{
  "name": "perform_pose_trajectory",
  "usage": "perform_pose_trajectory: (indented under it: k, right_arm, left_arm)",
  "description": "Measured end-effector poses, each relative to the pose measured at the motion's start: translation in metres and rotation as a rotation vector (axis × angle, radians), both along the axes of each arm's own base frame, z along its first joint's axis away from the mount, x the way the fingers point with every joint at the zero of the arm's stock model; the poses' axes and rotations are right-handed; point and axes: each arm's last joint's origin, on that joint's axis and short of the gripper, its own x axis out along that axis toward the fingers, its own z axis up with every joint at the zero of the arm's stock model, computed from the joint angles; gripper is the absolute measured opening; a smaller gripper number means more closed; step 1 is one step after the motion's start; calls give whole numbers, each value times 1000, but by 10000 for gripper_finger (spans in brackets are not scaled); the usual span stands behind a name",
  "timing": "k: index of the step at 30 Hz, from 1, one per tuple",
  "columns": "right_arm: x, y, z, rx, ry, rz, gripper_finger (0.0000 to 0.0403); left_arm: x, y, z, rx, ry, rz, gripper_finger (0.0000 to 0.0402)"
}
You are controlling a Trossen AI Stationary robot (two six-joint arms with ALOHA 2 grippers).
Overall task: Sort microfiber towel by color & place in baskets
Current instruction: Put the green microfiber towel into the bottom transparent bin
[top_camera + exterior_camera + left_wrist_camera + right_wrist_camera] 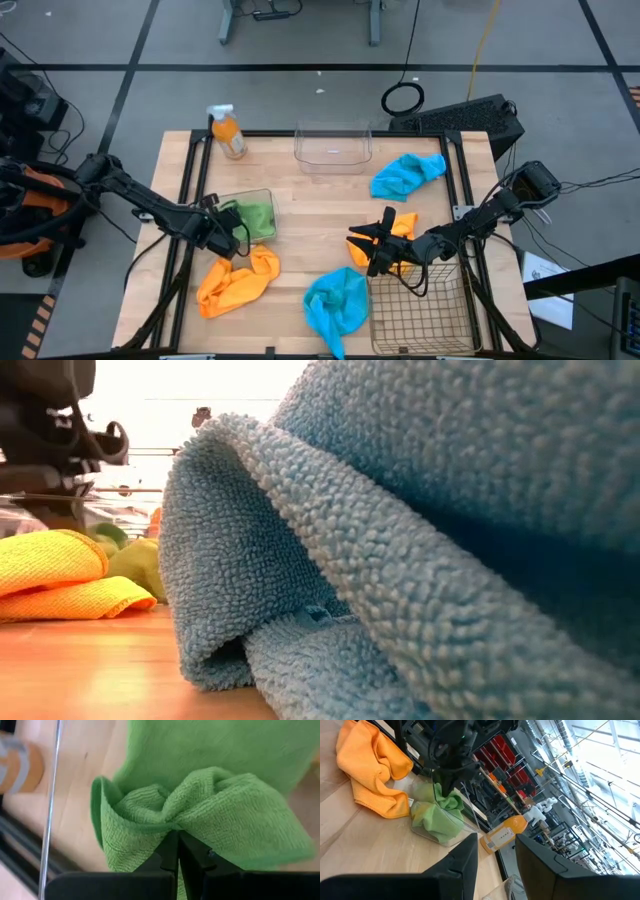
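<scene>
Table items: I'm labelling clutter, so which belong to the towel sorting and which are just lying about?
Job: green towels, orange towels, blue towels, clear tubs, wire basket.
Lying about: spray bottle.

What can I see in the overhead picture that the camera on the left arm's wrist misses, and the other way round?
Only the high view shows the whole table: two blue cloths, orange cloths, the empty clear tub, the wire basket and the right gripper over the table's middle.

Only the left wrist view shows, close up, the left gripper pinching a fold of the green cloth.

Both show that green cloth and the clear tub around it.
</scene>
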Motion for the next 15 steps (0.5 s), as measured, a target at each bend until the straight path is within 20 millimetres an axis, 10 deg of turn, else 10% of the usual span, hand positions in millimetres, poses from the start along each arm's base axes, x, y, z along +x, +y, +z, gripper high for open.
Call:
perform_pose_trajectory:
  k: [15]
  right_arm:
    - [0,0,-2,39,8,-7,121]
  left_arm:
    - [21,-11,67,-102,-176,95,13]
